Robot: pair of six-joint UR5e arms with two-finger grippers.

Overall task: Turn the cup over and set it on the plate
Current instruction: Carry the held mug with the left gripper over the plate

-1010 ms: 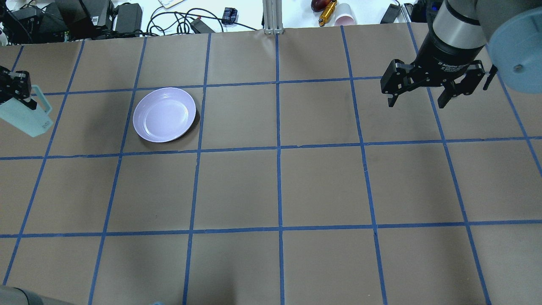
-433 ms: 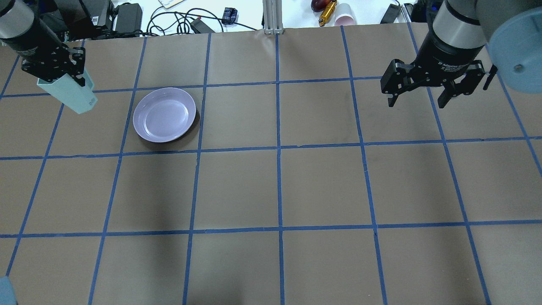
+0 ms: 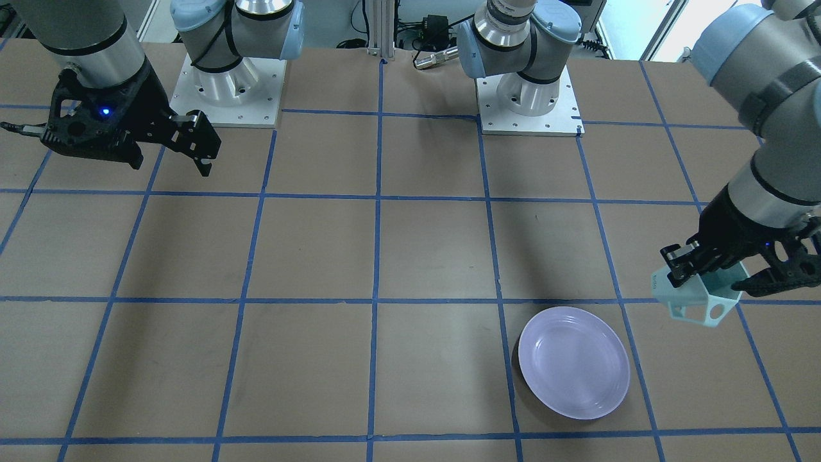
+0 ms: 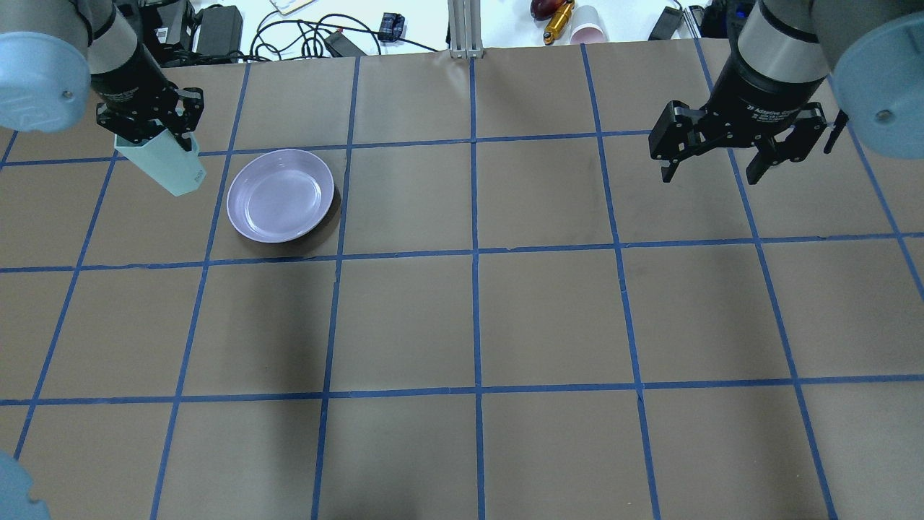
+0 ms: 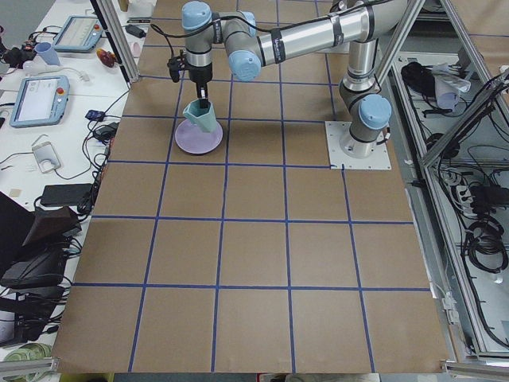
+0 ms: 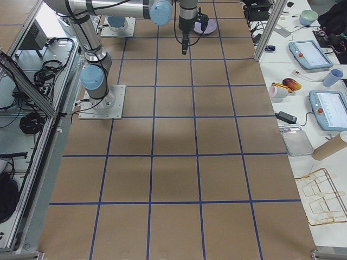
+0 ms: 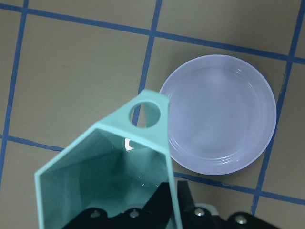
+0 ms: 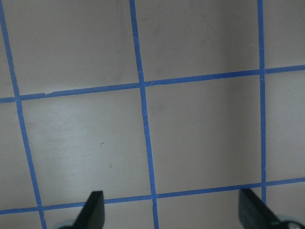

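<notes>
My left gripper (image 4: 155, 136) is pinched onto the rim wall of the small pale mint-green faceted cup (image 4: 172, 172), with one finger inside and one outside. The cup hangs tilted above the brown-paper bench (image 4: 548, 318), its open mouth up toward my wrist camera. It is just beside the round glossy lavender plate (image 4: 281, 196), on my left of it and not on it. In my wrist view the cup's handle overlaps the plate's edge. My right gripper (image 4: 711, 173) hovers well apart, fingers spread wide.
</notes>
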